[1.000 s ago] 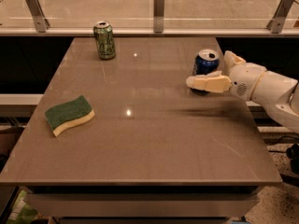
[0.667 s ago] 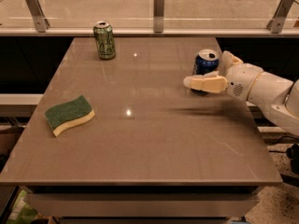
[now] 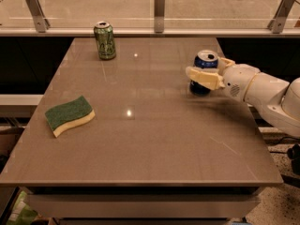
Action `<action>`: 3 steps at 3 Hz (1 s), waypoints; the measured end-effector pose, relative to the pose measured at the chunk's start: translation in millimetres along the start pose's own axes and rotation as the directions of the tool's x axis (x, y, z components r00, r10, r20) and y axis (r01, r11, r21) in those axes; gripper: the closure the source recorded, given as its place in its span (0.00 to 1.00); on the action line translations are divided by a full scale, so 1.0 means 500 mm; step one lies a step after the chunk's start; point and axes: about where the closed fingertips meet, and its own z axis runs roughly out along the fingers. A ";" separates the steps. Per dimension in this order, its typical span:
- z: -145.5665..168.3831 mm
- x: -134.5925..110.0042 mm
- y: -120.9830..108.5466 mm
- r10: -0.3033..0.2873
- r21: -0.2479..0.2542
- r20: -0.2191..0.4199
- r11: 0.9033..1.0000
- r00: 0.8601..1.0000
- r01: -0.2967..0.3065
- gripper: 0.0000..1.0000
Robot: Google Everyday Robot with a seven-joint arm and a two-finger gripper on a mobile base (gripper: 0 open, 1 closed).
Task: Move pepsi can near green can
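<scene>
The pepsi can (image 3: 206,59), dark blue with a silver top, stands on the table at the right side. My gripper (image 3: 205,71) reaches in from the right and has the can between its cream fingers. The near finger (image 3: 202,77) lies across the can's front and the far one (image 3: 227,63) shows behind it. The can's base rests on the table. The green can (image 3: 105,41) stands upright at the far left of the table, well apart from the pepsi can.
A green-and-yellow sponge (image 3: 69,115) lies near the table's left edge. The brown table (image 3: 140,144) has a glass rail with metal posts (image 3: 159,11) behind its far edge. My white arm (image 3: 267,93) hangs over the right edge.
The near finger has drawn slightly in towards the pepsi can. The can has shifted slightly left; the green can and sponge have not moved.
</scene>
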 end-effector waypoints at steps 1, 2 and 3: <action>0.004 -0.001 0.004 -0.001 -0.004 0.000 1.000 1.000 0.001 0.64; 0.007 -0.003 0.007 -0.001 -0.008 0.001 1.000 1.000 0.001 0.87; 0.011 -0.004 0.010 -0.002 -0.012 0.001 1.000 1.000 0.002 1.00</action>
